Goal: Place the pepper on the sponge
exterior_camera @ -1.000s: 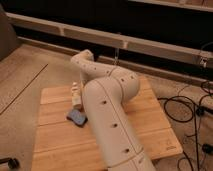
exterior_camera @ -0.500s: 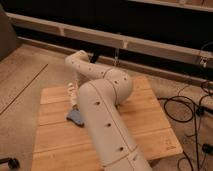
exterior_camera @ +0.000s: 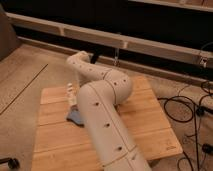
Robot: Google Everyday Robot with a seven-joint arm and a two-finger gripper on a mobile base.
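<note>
Whether the jaws of the gripper [exterior_camera: 71,93] are parted or closed cannot be told, and nothing can be made out between them. The gripper is held pointing downward over the left part of the table [exterior_camera: 55,145], just above and slightly behind the blue sponge [exterior_camera: 74,118]. The sponge's right side is covered by the arm [exterior_camera: 102,115].

The pepper cannot be picked out anywhere. It may be concealed within the jaws or behind the arm, and none is seen on the part of the sponge that shows.

Over the last second the gripper has been shifted only a little, leftward and slightly downward, while the elbow and the thick link have been swung further across the middle of the table. The sponge has not been moved.

Two readings are fitted by this: a pepper held close over the sponge for release, or one not yet grasped with the gripper being lowered. Completion cannot be judged from here.
</note>
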